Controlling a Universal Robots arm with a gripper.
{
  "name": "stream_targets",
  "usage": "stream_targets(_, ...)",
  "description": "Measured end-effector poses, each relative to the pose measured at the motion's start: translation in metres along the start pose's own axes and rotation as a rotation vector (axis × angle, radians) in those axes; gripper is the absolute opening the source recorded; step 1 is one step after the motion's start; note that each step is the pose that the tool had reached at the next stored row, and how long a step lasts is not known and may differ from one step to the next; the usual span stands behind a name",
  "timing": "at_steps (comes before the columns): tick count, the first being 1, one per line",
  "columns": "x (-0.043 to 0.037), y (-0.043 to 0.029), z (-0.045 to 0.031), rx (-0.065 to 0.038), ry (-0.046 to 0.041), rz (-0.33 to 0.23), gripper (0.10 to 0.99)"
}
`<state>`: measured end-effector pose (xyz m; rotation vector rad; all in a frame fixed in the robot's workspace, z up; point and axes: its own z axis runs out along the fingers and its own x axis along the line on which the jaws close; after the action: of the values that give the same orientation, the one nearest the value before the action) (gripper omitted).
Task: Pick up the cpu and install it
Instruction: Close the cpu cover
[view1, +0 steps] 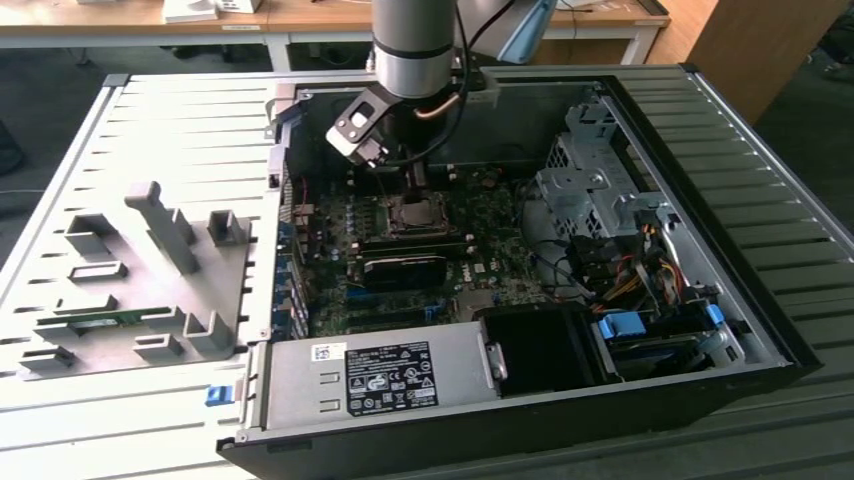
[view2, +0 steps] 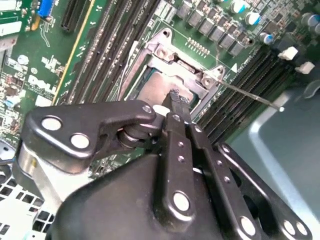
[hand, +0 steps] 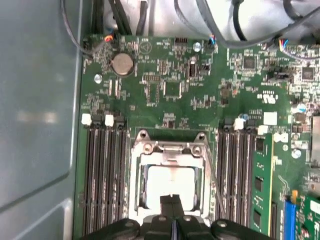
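End effector (hand: 172, 204): fingers shut tight together, gripping nothing; tips low over the cpu; cannot tell if they touch it
Cpu (hand: 167, 181): flat and silver; lies inside the socket
Socket (hand: 170, 147): metal frame on the green board (hand: 170, 90); black slots on both sides
Lever (view2: 250, 95): thin wire; sticks out beside the socket
Case (view1: 534, 440): open; sits on the desk (view1: 174, 130)

Cpu (hand: 167, 181) in the socket (hand: 170, 148), gripper (hand: 173, 205) over it.
The silver cpu lies flat inside the socket's metal frame, the gripper's dark tips pressed together above its edge. Black memory slots (hand: 105, 170) flank the socket; a green memory stick (hand: 260, 187) stands beside it.
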<state>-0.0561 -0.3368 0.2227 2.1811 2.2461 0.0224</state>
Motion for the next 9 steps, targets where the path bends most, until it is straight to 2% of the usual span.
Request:
stream_targets(4,-0.0003,0.0068,0.0002,0.0,-0.0002,0.0,0.106)
stream_targets(9,-0.0004,0.0095,0.0002,0.0,-0.0002,0.0,0.106)
